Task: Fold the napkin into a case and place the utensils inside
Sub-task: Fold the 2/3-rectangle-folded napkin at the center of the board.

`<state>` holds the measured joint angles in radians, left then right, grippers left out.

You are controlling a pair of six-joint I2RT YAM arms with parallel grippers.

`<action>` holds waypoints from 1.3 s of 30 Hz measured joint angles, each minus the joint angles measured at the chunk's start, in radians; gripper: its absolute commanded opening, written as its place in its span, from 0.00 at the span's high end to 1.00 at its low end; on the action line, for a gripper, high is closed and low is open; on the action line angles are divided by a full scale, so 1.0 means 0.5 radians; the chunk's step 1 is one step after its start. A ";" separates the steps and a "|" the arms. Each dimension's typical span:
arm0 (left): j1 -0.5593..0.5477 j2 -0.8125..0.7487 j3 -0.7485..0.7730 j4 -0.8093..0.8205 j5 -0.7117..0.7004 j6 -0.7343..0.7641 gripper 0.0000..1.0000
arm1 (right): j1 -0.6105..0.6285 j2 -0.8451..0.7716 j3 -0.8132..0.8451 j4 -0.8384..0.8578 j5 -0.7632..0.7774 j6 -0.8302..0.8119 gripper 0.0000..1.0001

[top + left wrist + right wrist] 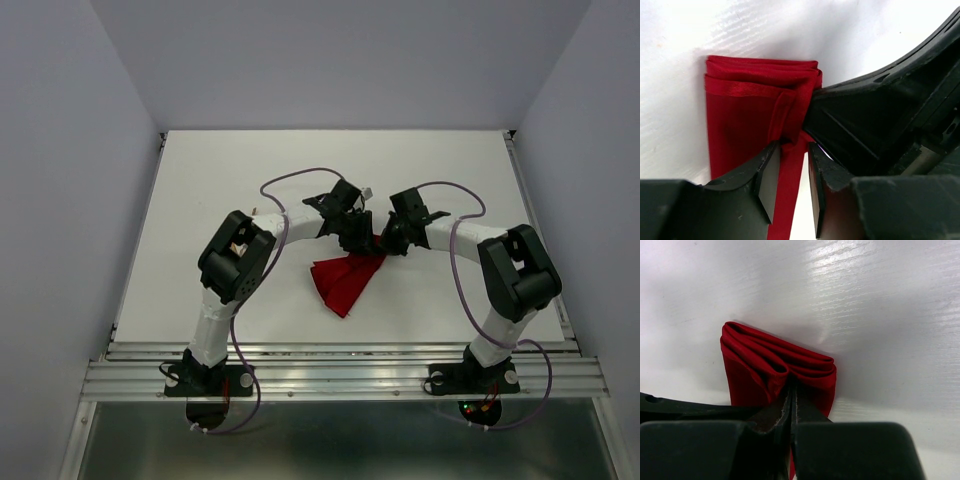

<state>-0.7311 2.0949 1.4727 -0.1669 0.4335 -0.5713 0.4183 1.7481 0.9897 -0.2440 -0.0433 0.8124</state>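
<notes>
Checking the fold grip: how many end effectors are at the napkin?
2. The left end effector straddles a strip of the napkin, jaws apart; the right end effector is shut on its folded edge.

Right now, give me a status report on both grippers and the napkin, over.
Left gripper open, straddling a napkin fold. Right gripper shut on napkin. Napkin folded narrow. No utensils in sight.

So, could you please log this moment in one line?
phase: folding | napkin: folded | right fingers: shut on napkin edge | left fingers: apart, straddling cloth strip | utensils: unseen
</notes>
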 measured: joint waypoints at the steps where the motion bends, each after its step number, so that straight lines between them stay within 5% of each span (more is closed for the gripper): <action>1: -0.001 0.000 -0.013 0.013 0.017 -0.025 0.62 | 0.000 0.002 0.002 0.001 0.001 0.000 0.99; 6: -0.003 0.000 -0.051 0.060 0.040 -0.091 0.66 | 0.000 0.003 0.002 0.004 0.003 0.007 0.95; 9: -0.004 0.000 -0.081 0.108 0.053 -0.123 0.77 | 0.000 0.003 0.002 0.005 0.005 0.014 0.86; 15: -0.005 0.000 -0.110 0.150 0.068 -0.131 0.83 | 0.000 -0.005 0.002 0.020 0.019 0.043 0.70; 28: -0.004 0.001 -0.149 0.192 0.117 -0.108 0.84 | -0.068 -0.140 0.001 -0.062 0.139 0.011 0.42; 34: -0.003 0.001 -0.149 0.192 0.127 -0.108 0.84 | -0.069 -0.163 -0.003 -0.095 0.145 -0.029 0.21; 39: -0.002 0.001 -0.149 0.192 0.128 -0.104 0.84 | -0.069 -0.216 -0.014 -0.102 0.143 -0.062 0.17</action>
<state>-0.7319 2.0953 1.3983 -0.0708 0.4976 -0.6231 0.3836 1.6402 0.9825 -0.2951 0.0284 0.7815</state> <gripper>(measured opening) 0.163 0.822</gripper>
